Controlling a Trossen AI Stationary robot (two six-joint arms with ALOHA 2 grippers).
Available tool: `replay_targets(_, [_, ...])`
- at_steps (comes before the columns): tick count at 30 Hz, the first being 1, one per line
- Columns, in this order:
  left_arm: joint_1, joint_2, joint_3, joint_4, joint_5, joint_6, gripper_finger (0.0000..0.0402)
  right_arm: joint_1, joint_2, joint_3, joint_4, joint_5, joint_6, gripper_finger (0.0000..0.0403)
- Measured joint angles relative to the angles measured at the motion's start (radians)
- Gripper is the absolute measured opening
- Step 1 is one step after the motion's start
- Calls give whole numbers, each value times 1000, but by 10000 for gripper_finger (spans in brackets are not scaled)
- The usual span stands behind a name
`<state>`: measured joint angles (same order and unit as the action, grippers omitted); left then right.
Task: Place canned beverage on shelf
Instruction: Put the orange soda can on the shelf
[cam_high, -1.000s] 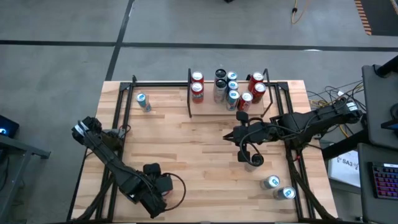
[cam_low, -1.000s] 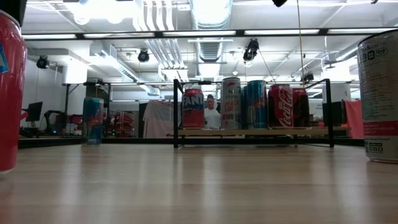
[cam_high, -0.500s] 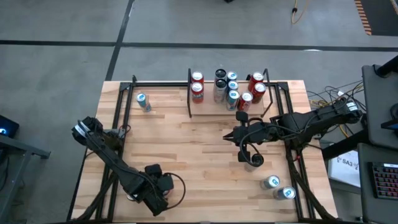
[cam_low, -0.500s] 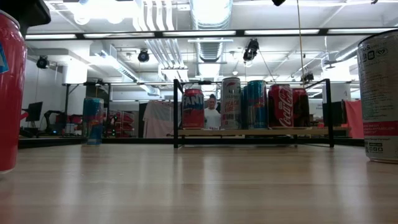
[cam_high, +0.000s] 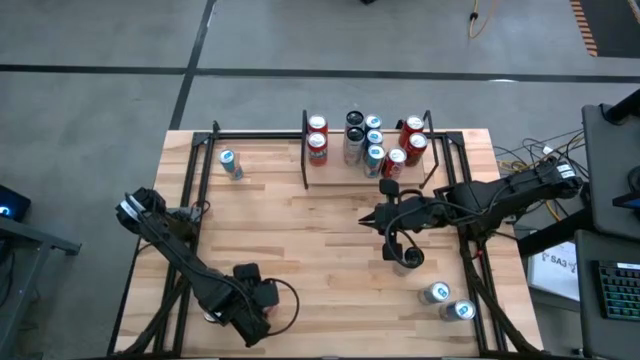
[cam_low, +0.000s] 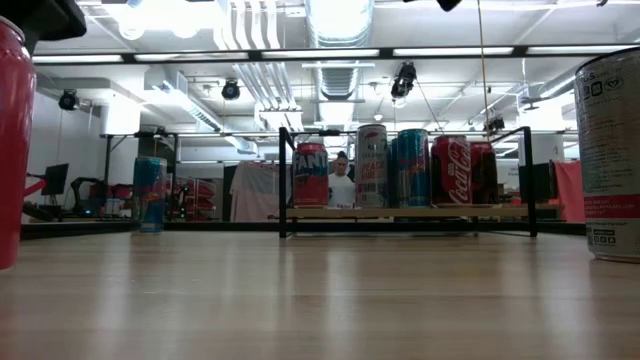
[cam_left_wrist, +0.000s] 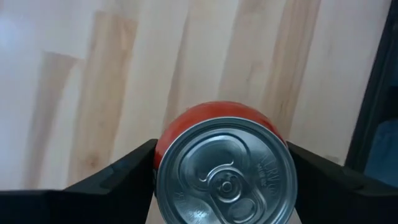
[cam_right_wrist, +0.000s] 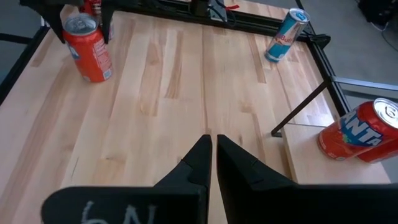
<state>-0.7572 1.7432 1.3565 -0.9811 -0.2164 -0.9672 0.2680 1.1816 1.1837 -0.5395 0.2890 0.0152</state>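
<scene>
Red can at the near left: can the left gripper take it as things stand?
Probably yes. The red can stands upright between the left gripper's fingers, one on each side, with nothing else in the way.

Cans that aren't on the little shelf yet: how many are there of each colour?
red cans: 2
blue can: 1
silver-topped cans, side colour unclear from above: 3
Total: 6
</scene>
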Motion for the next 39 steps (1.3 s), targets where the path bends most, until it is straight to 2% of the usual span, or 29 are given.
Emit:
replay_targets(8, [60, 0, 118, -156, -53, 185, 281, 0, -2, -10, -2, -1, -16, 13])
replay_targets(13, [145, -1, 190, -215, -90, 381, 281, 0, -10, -11, -6, -3, -38, 13])
replay_targets(19, [300, -3, 250, -222, -91, 687, 281, 0, -15, -11, -14, -5, -71, 13])
replay_targets(29, [591, -3, 310, -137, -89, 1131, 281, 0, -69, -11, -72, -5, -58, 13])
replay_targets(32, [675, -3, 318, -79, -80, 1201, 281, 0, -84, -11, -90, -5, -48, 13])
replay_targets(39, [837, 14, 319, 35, 23, 1275, 281, 0, -95, -11, -93, -4, -41, 13])
